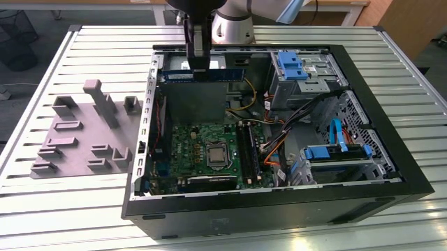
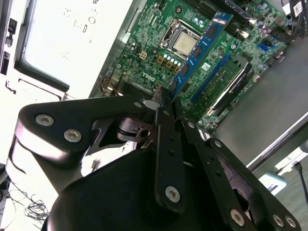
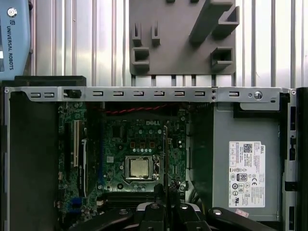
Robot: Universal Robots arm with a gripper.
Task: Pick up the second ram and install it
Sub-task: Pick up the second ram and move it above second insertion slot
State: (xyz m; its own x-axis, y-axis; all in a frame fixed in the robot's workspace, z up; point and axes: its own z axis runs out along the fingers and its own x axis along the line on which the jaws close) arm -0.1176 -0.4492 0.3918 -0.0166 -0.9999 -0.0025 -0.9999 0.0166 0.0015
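You've got the gripper [image 1: 200, 69] clamped on the second ram [image 1: 227, 75], stick held level over the far end of the open case [image 1: 279, 212]. Motherboard [image 1: 185, 138] slots [image 1: 248, 151] sit lower and nearer. Grey fixture [image 1: 77, 133] on the exterior view's left.

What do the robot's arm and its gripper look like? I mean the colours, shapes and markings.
The arm is a thick silver-grey tube with a black section above it, and a pale blue cap on it bears dark print. The gripper is matte black: long, flat, narrow fingers on hinged link bars, pinned with round silver screw heads.
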